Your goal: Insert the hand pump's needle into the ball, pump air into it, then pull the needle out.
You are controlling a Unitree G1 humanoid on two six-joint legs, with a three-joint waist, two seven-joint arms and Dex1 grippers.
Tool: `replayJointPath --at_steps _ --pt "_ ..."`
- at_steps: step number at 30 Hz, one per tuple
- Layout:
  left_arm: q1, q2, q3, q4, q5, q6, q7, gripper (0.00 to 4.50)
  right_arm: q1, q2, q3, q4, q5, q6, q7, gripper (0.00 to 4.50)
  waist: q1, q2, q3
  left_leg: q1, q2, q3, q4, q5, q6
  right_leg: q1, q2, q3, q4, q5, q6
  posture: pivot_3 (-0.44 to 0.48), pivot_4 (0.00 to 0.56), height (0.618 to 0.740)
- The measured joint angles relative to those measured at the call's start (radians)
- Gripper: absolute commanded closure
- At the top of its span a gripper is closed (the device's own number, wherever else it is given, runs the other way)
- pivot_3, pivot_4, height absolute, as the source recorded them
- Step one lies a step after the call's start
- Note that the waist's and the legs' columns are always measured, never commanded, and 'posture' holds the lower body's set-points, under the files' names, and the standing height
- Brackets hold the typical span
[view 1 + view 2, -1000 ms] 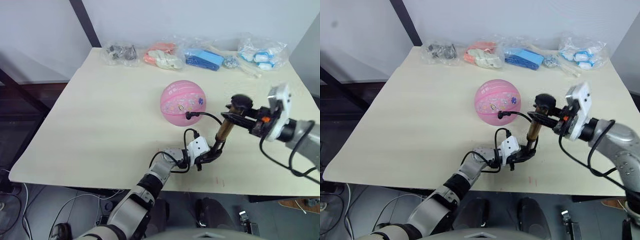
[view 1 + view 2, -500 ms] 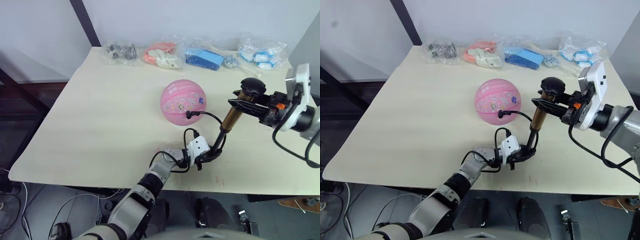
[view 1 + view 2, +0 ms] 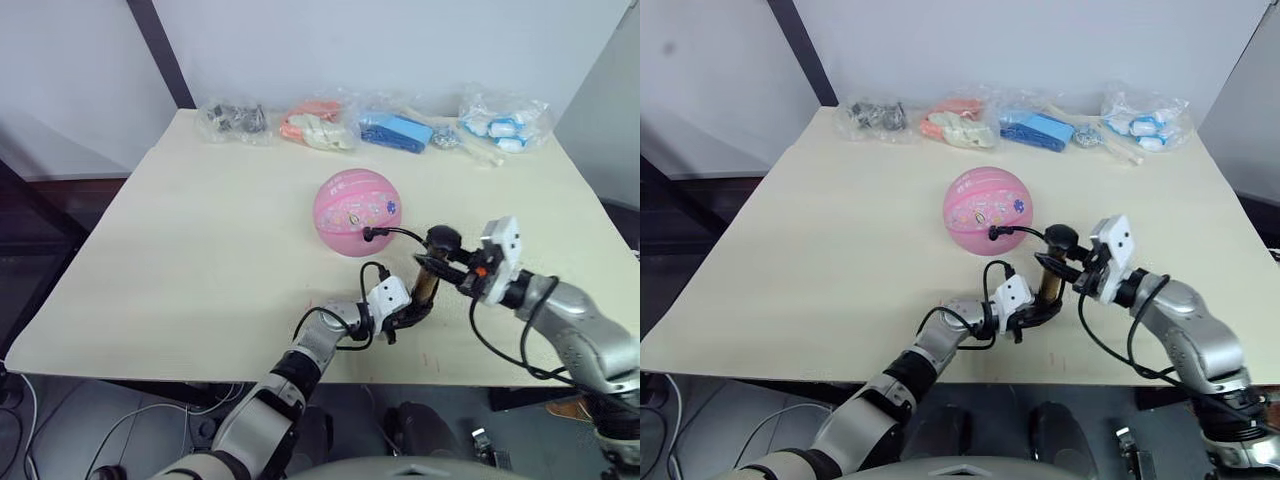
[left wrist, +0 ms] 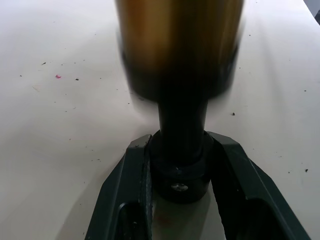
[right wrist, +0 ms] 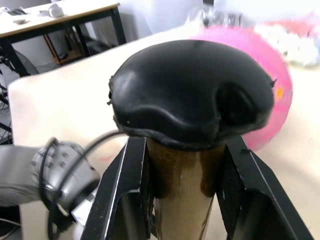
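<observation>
Table (image 3: 200,250): pale cream top; it carries everything below.
Bags at the far edge: four clear plastic bags in a row. One (image 3: 232,117) holds dark grey metal bits, the next (image 3: 313,124) pale pink and cream pieces, the third (image 3: 398,128) a flat blue item, and the last (image 3: 497,120) white pieces with blue patches. No writing on any of them can be read.
Ball (image 3: 357,211): pink, round and ribbed, resting on the table near the middle, well apart from the bags. Small colourful stickers dot the side facing the robot; their pictures are too small to make out.
Hand pump (image 3: 428,281): bronze-gold tube with black ends, standing upright just on the robot's side of the ball, its base at the table near the front edge. A rounded black handle (image 5: 192,97) caps the top and sits low against the tube.
Hose (image 3: 400,232): thin, black, arching from the pump over to the ball's lower near side.
Needle (image 3: 368,236): its black fitting sits against the ball's surface; the pin itself is too small to see.
Left gripper (image 4: 182,172): fingers clamped on the pump's black bottom end, low by the table.
Right gripper (image 5: 182,175): fingers closed on either side of the gold tube just beneath the handle.
</observation>
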Motion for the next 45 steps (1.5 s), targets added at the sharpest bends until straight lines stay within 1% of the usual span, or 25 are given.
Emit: replayJointPath --at_steps 4,8,14,15,16,18,20,21,22,23,26,31,35,38,39,40,42,43,45 --pt "0.006 0.007 0.002 -0.010 0.000 0.017 -0.001 3.38 0.007 0.030 0.014 0.052 -0.043 -0.072 0.034 3.45 -0.001 -0.001 -0.004 0.005 0.000 0.001 -0.003 0.000 0.000 0.002 0.001 0.001 0.000 -0.001 -0.002 0.000 0.150 0.740" --pt "0.007 0.016 0.006 -0.021 0.001 0.032 -0.001 3.38 0.008 0.045 0.016 0.065 -0.061 -0.089 0.046 3.45 -0.002 0.000 -0.003 0.011 0.004 0.000 -0.006 0.000 0.000 0.005 0.000 0.001 0.000 -0.004 -0.007 0.000 0.150 0.740" --pt "0.010 0.021 0.007 -0.048 -0.009 0.063 -0.017 3.38 0.006 0.043 0.016 0.059 -0.065 -0.089 0.053 3.45 -0.002 0.001 -0.003 0.012 0.004 0.000 -0.007 -0.001 -0.001 0.005 0.000 0.000 0.000 -0.005 -0.008 0.000 0.150 0.740" --pt "0.011 0.021 0.008 -0.055 -0.009 0.069 -0.019 2.38 0.006 0.042 0.016 0.056 -0.066 -0.089 0.053 3.45 -0.002 0.001 -0.002 0.012 0.004 0.001 -0.007 -0.001 -0.001 0.005 0.000 0.000 0.000 -0.005 -0.008 0.000 0.150 0.740" --pt "0.015 0.021 0.013 -0.066 -0.019 0.089 -0.025 2.25 0.007 0.039 0.020 0.053 -0.073 -0.086 0.053 3.45 -0.002 0.002 -0.001 0.011 0.004 0.001 -0.007 -0.001 -0.001 0.005 0.000 0.001 0.000 -0.004 -0.007 0.000 0.150 0.740" --pt "0.033 0.032 0.024 -0.088 -0.037 0.097 -0.043 1.41 0.006 0.033 0.020 0.043 -0.077 -0.085 0.052 3.45 -0.002 0.006 0.001 0.010 0.003 0.001 -0.007 -0.001 -0.001 0.005 0.000 0.001 0.000 -0.003 -0.005 0.000 0.150 0.740" --pt "0.052 0.047 0.032 -0.130 -0.056 0.112 -0.069 0.41 0.006 0.025 0.019 0.031 -0.080 -0.084 0.050 3.45 0.001 0.009 0.005 0.010 0.003 0.001 -0.007 -0.001 -0.002 0.004 0.000 0.000 0.000 -0.003 -0.005 0.000 0.150 0.740" --pt "0.068 0.063 0.041 -0.176 -0.077 0.130 -0.089 0.14 0.007 0.021 0.018 0.022 -0.080 -0.081 0.050 3.45 0.001 0.011 0.008 0.009 0.003 0.001 -0.007 -0.001 -0.002 0.003 0.000 0.001 0.000 -0.004 -0.005 0.000 0.150 0.740" --pt "0.072 0.073 0.050 -0.199 -0.089 0.137 -0.100 0.05 0.007 0.019 0.016 0.017 -0.080 -0.079 0.049 3.45 0.001 0.011 0.010 0.007 0.003 0.001 -0.007 -0.001 -0.002 0.002 -0.001 0.001 0.000 -0.004 -0.005 0.000 0.150 0.740" --pt "0.076 0.079 0.054 -0.217 -0.096 0.146 -0.106 0.00 0.008 0.018 0.015 0.012 -0.081 -0.075 0.047 3.45 0.001 0.012 0.010 0.006 0.002 0.001 -0.007 -0.001 -0.002 0.001 -0.001 0.001 0.000 -0.004 -0.005 0.000 0.150 0.740" --pt "0.101 0.130 0.084 -0.370 -0.171 0.219 -0.167 0.00 0.019 0.001 0.007 -0.022 -0.079 -0.060 0.042 3.45 0.003 0.013 0.013 -0.001 0.002 0.000 -0.006 0.001 -0.004 -0.004 -0.001 0.000 -0.001 -0.003 -0.004 0.000 0.150 0.740" --pt "0.144 0.202 0.115 -0.560 -0.272 0.326 -0.242 0.00 0.023 -0.016 -0.005 -0.069 -0.075 -0.013 0.027 3.45 0.005 0.016 0.019 -0.003 0.000 -0.001 -0.006 0.001 -0.005 -0.005 -0.003 -0.001 -0.002 -0.003 -0.004 0.000 0.150 0.740" --pt "0.164 0.270 0.139 -0.661 -0.340 0.395 -0.287 0.00 0.024 -0.035 -0.017 -0.119 -0.073 0.042 0.008 3.45 0.006 0.018 0.026 -0.005 0.000 -0.002 -0.006 0.001 -0.005 -0.007 -0.004 -0.002 -0.002 -0.003 -0.004 0.000 0.150 0.740" --pt "0.180 0.335 0.180 -0.742 -0.411 0.456 -0.325 0.00 0.009 -0.056 -0.035 -0.177 -0.060 0.112 -0.013 3.45 0.007 0.021 0.032 -0.009 -0.001 -0.002 -0.006 0.001 -0.005 -0.009 -0.004 -0.002 -0.002 -0.003 -0.003 0.000 0.150 0.740" --pt "0.192 0.367 0.201 -0.780 -0.444 0.481 -0.340 0.00 -0.001 -0.065 -0.048 -0.198 -0.045 0.149 -0.018 3.45 0.007 0.022 0.033 -0.012 -0.001 -0.003 -0.006 0.001 -0.006 -0.012 -0.004 -0.002 -0.002 -0.003 -0.003 0.000 0.150 0.740" --pt "0.200 0.398 0.228 -0.812 -0.472 0.504 -0.351 0.00 -0.010 -0.081 -0.061 -0.216 -0.028 0.184 -0.019 3.45 0.007 0.023 0.034 -0.021 -0.001 -0.003 -0.006 0.004 -0.011 -0.022 -0.004 -0.003 -0.001 -0.003 -0.003 0.000 0.150 0.740" --pt "0.205 0.416 0.246 -0.829 -0.493 0.523 -0.356 0.00 -0.016 -0.090 -0.068 -0.227 -0.018 0.209 -0.021 3.45 0.009 0.024 0.034 -0.025 -0.003 -0.003 -0.006 0.007 -0.015 -0.026 -0.005 -0.003 0.000 0.000 -0.006 0.000 0.150 0.740" --pt "0.217 0.449 0.283 -0.868 -0.543 0.555 -0.367 0.00 -0.033 -0.113 -0.078 -0.248 -0.002 0.260 -0.028 3.45 0.011 0.024 0.037 -0.029 -0.004 -0.003 -0.006 0.007 -0.015 -0.028 -0.006 -0.003 0.000 0.000 -0.005 0.000 0.150 0.740" --pt "0.224 0.467 0.309 -0.887 -0.577 0.572 -0.377 0.00 -0.044 -0.132 -0.081 -0.260 0.005 0.285 -0.028 3.45 0.011 0.024 0.039 -0.030 -0.004 -0.003 -0.006 0.007 -0.015 -0.030 -0.007 -0.003 0.000 0.000 -0.005 0.000 0.150 0.740"
